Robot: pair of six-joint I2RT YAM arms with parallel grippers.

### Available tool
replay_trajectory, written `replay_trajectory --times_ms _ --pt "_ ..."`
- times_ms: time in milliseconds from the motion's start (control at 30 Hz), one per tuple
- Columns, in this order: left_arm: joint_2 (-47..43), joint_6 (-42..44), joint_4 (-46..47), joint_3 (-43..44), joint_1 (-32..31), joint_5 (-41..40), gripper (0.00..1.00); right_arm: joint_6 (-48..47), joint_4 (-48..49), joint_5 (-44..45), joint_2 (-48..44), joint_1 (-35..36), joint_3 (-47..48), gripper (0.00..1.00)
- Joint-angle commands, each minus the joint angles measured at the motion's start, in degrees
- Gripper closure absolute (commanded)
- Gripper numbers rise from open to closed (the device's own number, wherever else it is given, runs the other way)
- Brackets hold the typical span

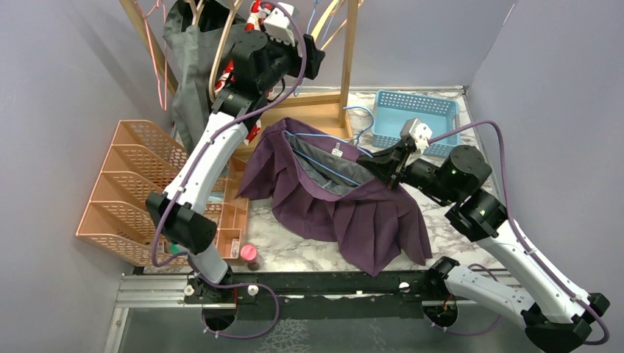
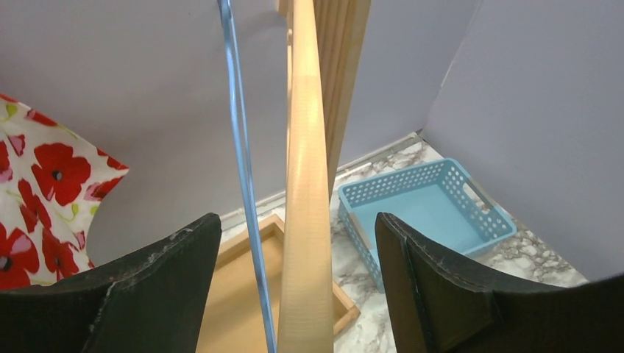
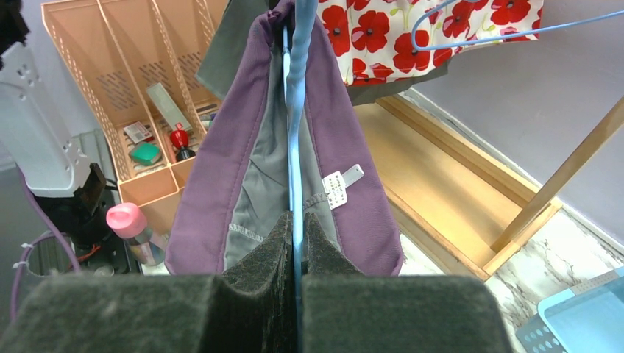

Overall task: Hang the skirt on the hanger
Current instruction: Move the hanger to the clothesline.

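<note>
Since the skirt [image 1: 346,213] looks soft, light pleated cloth that sags and slips, take it at the firmer waistband [image 3: 243,147]; it hangs in the air over the table [image 1: 294,254], waistband around the blue hanger [image 3: 293,110]. Right gripper [image 3: 296,243]: clamped shut on that hanger. Left gripper [image 2: 294,228]: jaws wide, straddling the wooden rail [image 2: 305,147], holding nothing.
</note>
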Motion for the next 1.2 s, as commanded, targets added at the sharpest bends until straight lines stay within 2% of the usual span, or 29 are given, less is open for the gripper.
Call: replay_trajectory --times_ms 0,67,133,200,267,300,333,533,667,1067,1167 --pt "4.6 3.7 -3.4 9.7 -0.1 0.6 0.25 0.8 6.0 1.7 -1.5 0.4 0.8 0.99" --pt "6.3 4.5 -5.0 11.6 -0.1 -0.3 0.34 0.8 6.1 1.7 -1.4 0.4 1.0 0.99" --pt "7.0 5.5 -5.2 11.6 -0.1 -3.3 0.47 0.7 6.0 1.8 -1.3 0.4 1.2 0.99" --pt "7.5 6.8 -5.4 11.8 -0.1 -6.2 0.66 0.6 5.9 1.9 -1.2 0.4 1.5 0.99" --pt "7.7 7.6 -6.0 11.8 -0.1 -9.6 0.89 0.5 5.6 2.0 -1.2 0.4 1.6 0.99" --pt "7.6 7.8 -6.3 11.9 -0.1 -11.4 0.97 0.5 5.6 2.1 -1.1 0.4 1.7 0.99" --pt "7.5 8.2 -6.5 11.9 -0.2 -13.5 1.0 0.5 5.6 2.1 -1.1 0.4 1.7 0.99" --pt "6.6 9.9 -8.8 12.4 -0.1 -28.5 1.0 0.5 5.7 2.4 -0.5 0.4 2.0 0.99" --pt "5.7 11.0 -10.1 12.3 0.0 -35.1 1.0 0.6 5.9 2.5 -0.1 0.4 2.1 0.99" --pt "3.6 11.1 -13.5 8.9 1.8 -44.4 1.0 0.6 5.9 2.8 0.1 0.4 2.7 0.99" --pt "0.3 11.1 -13.6 7.0 2.0 -46.3 1.0 0.7 6.0 2.8 0.2 0.4 2.7 0.99"
